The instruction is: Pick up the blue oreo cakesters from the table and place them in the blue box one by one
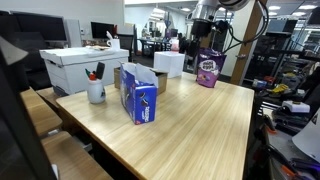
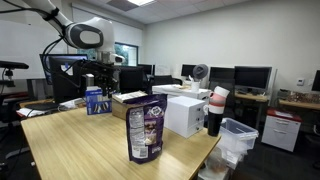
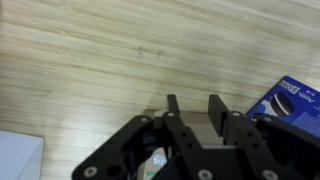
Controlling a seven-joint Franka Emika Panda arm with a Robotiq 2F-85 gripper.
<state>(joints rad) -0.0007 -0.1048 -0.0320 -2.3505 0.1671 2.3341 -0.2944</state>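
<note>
The blue box [image 1: 139, 98] stands upright on the light wood table [image 1: 200, 130], and it also shows in an exterior view [image 2: 97, 100] and at the right edge of the wrist view [image 3: 292, 100]. My gripper [image 3: 193, 100] hangs high above the table, its jaws partly apart, with only table and a brown carton showing between the fingers [image 3: 215, 108]. In an exterior view the gripper [image 2: 107, 93] hangs just above the blue box. The arm [image 1: 213, 15] reaches in from the far end. The blue oreo cakesters are in view.
A purple standing bag [image 1: 208, 70] is at the table's far end. A large white box [image 1: 84, 66], a cup of pens [image 1: 96, 92], a brown carton [image 1: 124, 76] and a smaller white box [image 1: 168, 63] stand around the blue box.
</note>
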